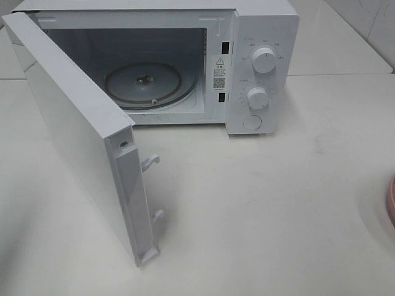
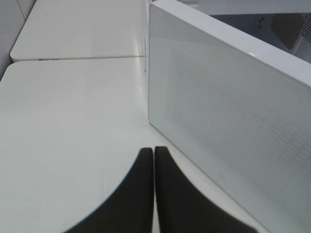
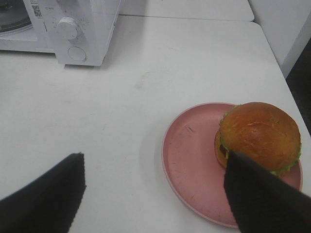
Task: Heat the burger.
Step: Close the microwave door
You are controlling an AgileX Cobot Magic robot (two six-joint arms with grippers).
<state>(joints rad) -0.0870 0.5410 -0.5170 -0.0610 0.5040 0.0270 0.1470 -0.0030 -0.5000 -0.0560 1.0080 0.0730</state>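
White tabletop point(image 1: 278, 203), second white table point(image 2: 77, 29) behind, even light

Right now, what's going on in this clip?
The microwave stands with its door swung wide open and only the glass turntable inside. The burger sits on a pink plate on the table, not yet picked up. The right gripper hangs open above it; the left gripper is shut beside the door, holding nothing.

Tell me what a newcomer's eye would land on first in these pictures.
First, the white microwave oven at the back of the white table, its door swung wide open toward the front left, baring the round glass turntable inside. Next, the golden-brown burger sitting on the round pink plate at the table's right edge, under the right gripper with its jaws open.
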